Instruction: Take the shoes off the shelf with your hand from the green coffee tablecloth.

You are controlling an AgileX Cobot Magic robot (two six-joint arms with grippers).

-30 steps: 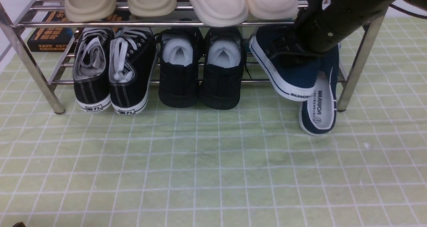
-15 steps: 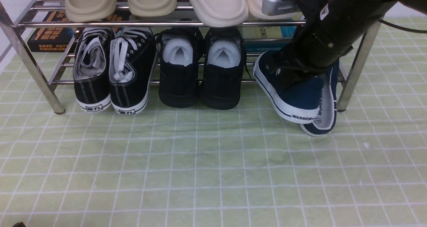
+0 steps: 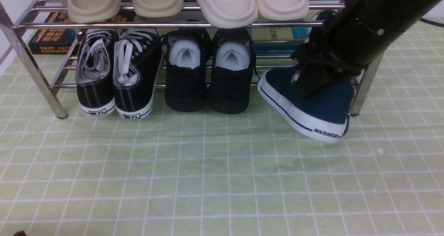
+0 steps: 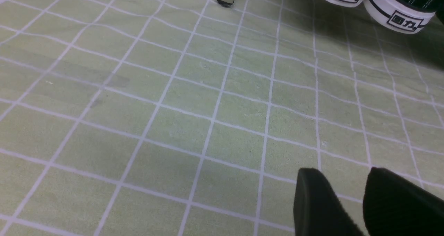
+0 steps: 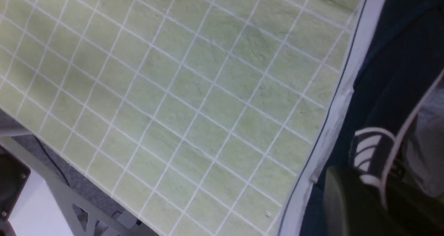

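Green coffee tablecloth (image 3: pixel 208 173): pale green with a white grid, and it covers the whole work surface

Shelf (image 3: pixel 156 25): two-tier steel tube rack standing on the cloth. We count beige slippers (image 3: pixel 125 1) and cream slippers (image 3: pixel 249 3) on the upper tier. On the lower tier, black lace-up sneakers (image 3: pixel 118 73) are at the left and all-black shoes (image 3: pixel 208 83) in the middle, heels toward us

Right arm (image 3: pixel 374 24): bulky and black, reaching down across the shelf's right end

Navy WARRIOR slip-on (image 3: pixel 322 107): one shoe, out in front of the shelf beside its right front leg, tilted with the heel low over the cloth. We cannot tell whether it touches

Right gripper (image 3: pixel 314 79): clamped on the slip-on at its opening; the wrist view shows a finger (image 5: pixel 347 201) against the collar

Left gripper (image 4: pixel 347 184): low over bare cloth, jaws narrowly parted, holding nothing
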